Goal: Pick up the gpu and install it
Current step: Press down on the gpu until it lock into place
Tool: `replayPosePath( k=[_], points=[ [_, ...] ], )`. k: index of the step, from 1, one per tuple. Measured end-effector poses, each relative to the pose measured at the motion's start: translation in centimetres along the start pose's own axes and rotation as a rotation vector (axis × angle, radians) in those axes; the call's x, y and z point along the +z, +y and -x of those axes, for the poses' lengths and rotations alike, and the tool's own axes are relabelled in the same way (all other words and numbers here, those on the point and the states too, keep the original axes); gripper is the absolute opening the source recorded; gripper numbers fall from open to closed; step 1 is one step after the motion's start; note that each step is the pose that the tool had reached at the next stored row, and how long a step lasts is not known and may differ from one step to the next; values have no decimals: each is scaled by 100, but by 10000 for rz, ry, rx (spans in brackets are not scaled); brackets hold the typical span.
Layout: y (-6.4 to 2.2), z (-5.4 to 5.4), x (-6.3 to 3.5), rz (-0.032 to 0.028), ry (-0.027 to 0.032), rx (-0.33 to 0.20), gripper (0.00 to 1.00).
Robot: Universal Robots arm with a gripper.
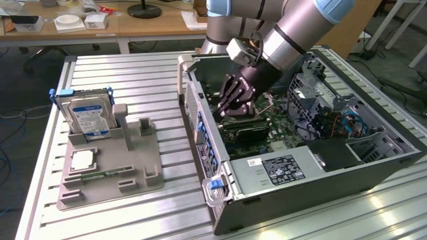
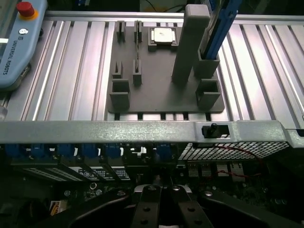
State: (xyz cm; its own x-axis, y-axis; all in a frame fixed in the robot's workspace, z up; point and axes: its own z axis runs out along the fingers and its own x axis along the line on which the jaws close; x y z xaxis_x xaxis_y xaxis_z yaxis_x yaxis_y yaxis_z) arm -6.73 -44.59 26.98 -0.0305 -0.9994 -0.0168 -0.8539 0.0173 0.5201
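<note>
Exterior view first: where is the claw?

Down inside the open computer case, over the motherboard, with its fingers drawn fully together.

Is it holding the gpu?

No. The black card sits just under the fingertips, at about five o'clock from the claw, low in the case and near the board. The fingers look to be on it or just above its upper edge.

So which step is this?

The install, I'd judge, not the pick-up. The card is already in the case. The grey holder on the counter, at nine o'clock from the case, carries the hard drive and no black card.

What does seating it call for?

Probably a straight, even push, with the card's edge lined up along its slot. A tilt could jam it.

And the wrist view?

The closed claw hangs over the board, with the holder beyond the case wall.
</note>
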Motion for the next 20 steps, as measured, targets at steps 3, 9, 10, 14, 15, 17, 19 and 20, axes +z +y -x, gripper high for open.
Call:
replayPosePath(
  k=[3,9,10,14,15,17,19,20],
  points=[
    [-59,1,-37,232,6,8,10],
    [-76,-38,-46,422,6,-1,10],
    [-76,-54,-47,442,8,0,10],
    [-78,-121,-49,467,8,1,10],
    [-76,-128,-48,469,9,1,10],
    [-65,-131,-39,470,12,-8,10],
    [-56,-135,-33,470,21,-20,10],
    [-54,-137,-30,471,25,-26,10]
  ],
)
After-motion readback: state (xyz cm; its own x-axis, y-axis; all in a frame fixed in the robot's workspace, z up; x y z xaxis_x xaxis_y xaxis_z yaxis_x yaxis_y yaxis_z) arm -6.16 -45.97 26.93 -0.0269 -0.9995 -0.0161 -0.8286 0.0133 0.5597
